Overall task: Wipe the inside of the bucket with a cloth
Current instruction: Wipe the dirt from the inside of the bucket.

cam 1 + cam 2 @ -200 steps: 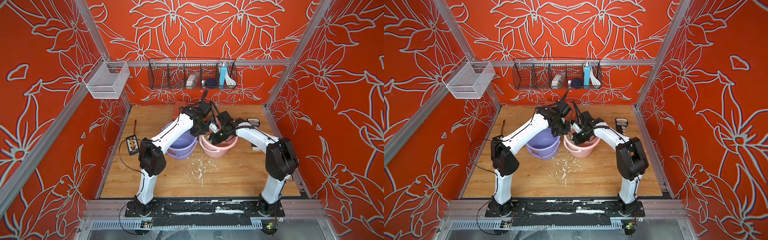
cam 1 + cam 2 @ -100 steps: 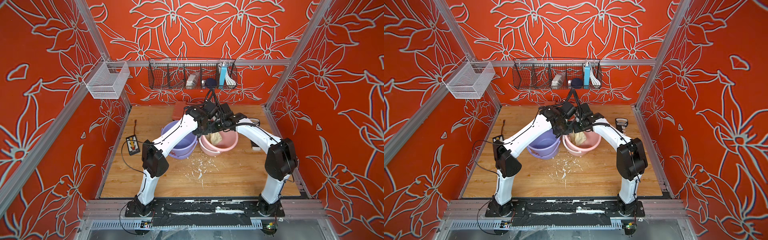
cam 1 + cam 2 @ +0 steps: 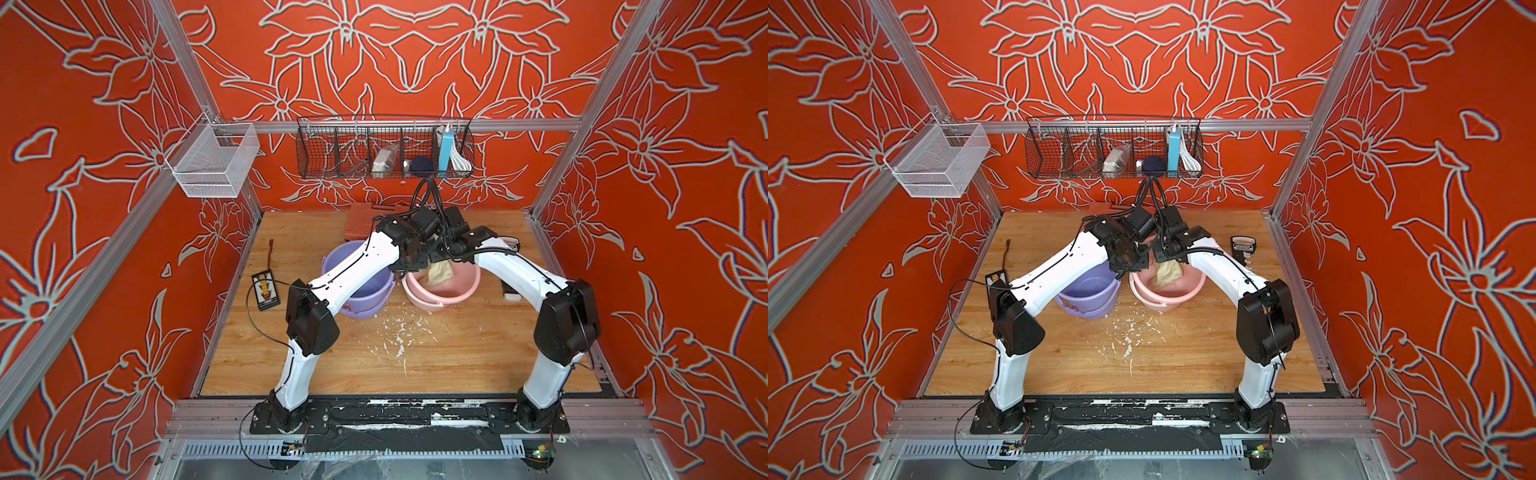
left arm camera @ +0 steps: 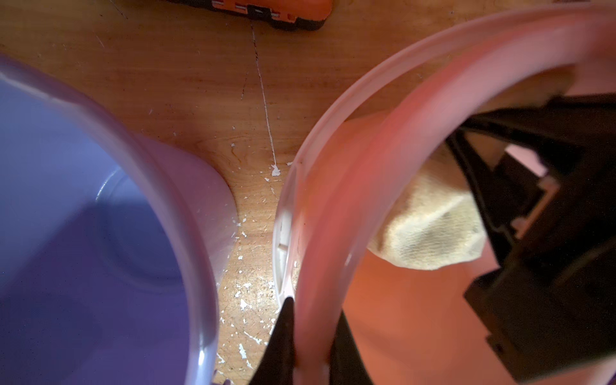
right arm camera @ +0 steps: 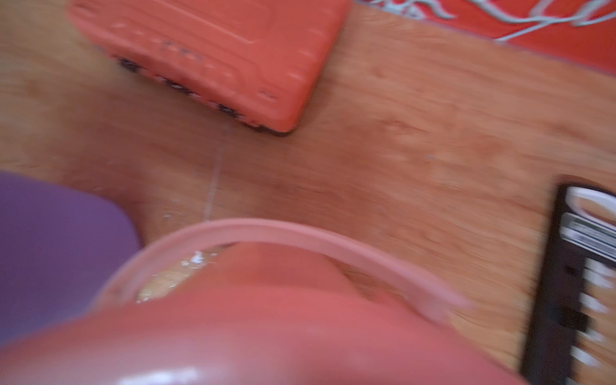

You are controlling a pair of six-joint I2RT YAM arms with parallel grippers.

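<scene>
- in both top views the pink bucket [image 3: 440, 305] [image 3: 1163, 301] stands on the wooden table [image 3: 457, 353], just beside a purple bucket [image 3: 365, 291] on its left.
- there too, both arms meet over the pink bucket. the left gripper [image 3: 406, 275] is at its near-left rim, and the right gripper [image 3: 439, 258] is above its opening.
- the cloth [image 3: 438, 272] [image 3: 1168, 274] hangs from the right gripper, down inside the pink bucket against its back wall.
- left wrist view: the left gripper [image 4: 311, 320] is clamped on the pink bucket's rim [image 4: 333, 200], one finger outside and one inside. the cloth [image 4: 430, 233] droops under the black right gripper [image 4: 533, 216], inside the bucket. white flecks [image 4: 243, 300] dot the table between the two buckets.
- right wrist view: blurred, and its own fingers are hidden. the rim [image 5: 300, 233] arcs below, with a red case [image 5: 216, 50] and a black device [image 5: 573, 283] on the table beyond.
- the right gripper is closed tight, pinching the cloth.
</scene>
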